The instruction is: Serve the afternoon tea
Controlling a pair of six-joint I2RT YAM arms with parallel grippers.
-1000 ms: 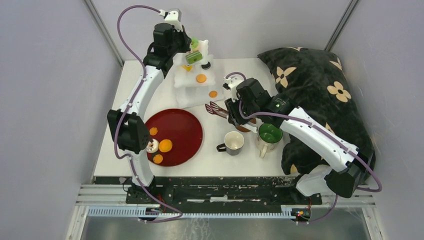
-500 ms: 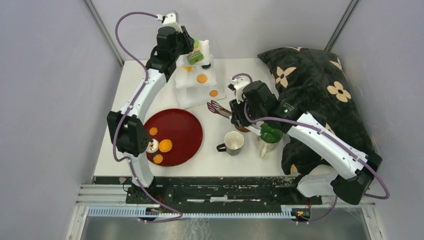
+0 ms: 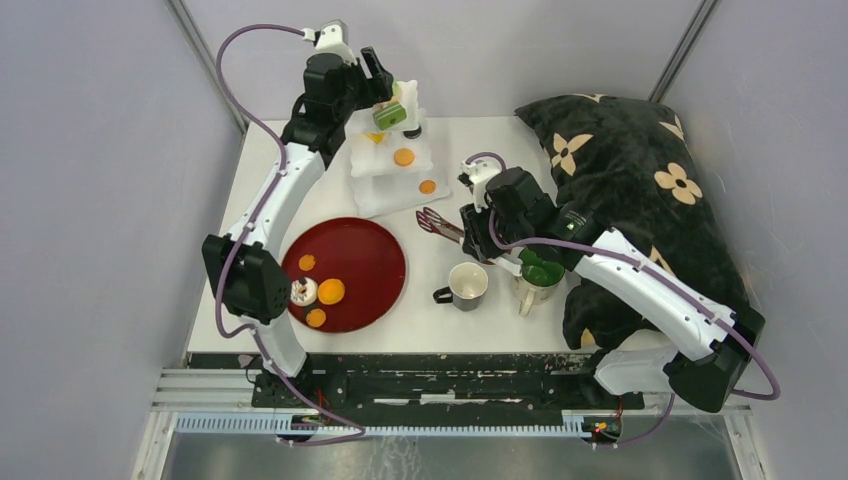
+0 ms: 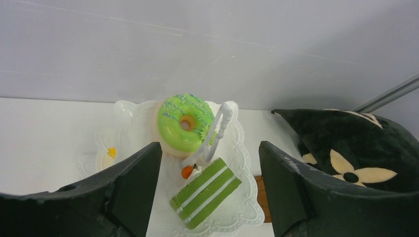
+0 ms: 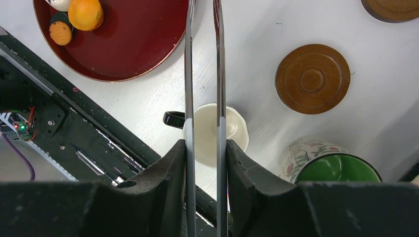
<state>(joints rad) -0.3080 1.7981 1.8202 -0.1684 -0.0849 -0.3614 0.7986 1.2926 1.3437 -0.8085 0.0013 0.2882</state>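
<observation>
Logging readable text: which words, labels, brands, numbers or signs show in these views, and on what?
None: no readable word, number or brand in any view.
Pillow: cream flower motifs only, no letters.
Green-lined mug: floral print only, no lettering.

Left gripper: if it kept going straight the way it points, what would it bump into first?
Probably the white handle on top of the three-tier stand, straight ahead of the open left gripper; the green donut sits behind it. Depth is uncertain.
</observation>
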